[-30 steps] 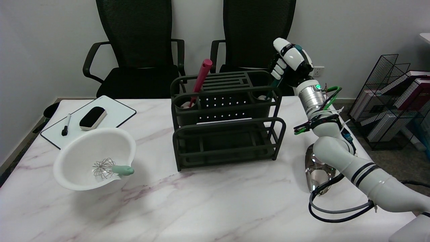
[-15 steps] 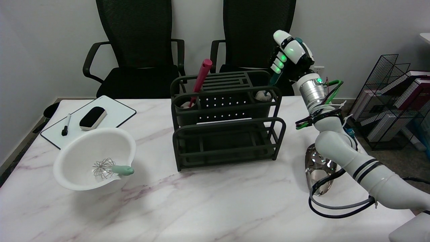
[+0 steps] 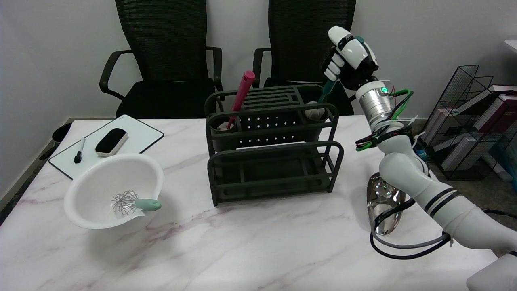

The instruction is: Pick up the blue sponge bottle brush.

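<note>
My right hand point(image 3: 346, 60) is raised above the right end of the black dish rack point(image 3: 271, 141) and grips the teal-blue handle of the bottle brush point(image 3: 326, 90). The brush hangs down and to the left from the hand. Its pale sponge head point(image 3: 315, 112) shows at the rim of the rack's right cup, partly inside it. The upper part of the handle is hidden in the hand.
A pink-handled brush point(image 3: 241, 97) stands in the rack's left cup. A white bowl point(image 3: 114, 190) with a whisk point(image 3: 134, 202) sits front left. Behind it lies a whiteboard point(image 3: 109, 143) with an eraser and a marker. Two black chairs stand behind the table; a shiny metal piece point(image 3: 383, 208) lies right.
My right hand has risen and drawn the brush upward; the sponge head has come up from deep in the cup to its rim.
</note>
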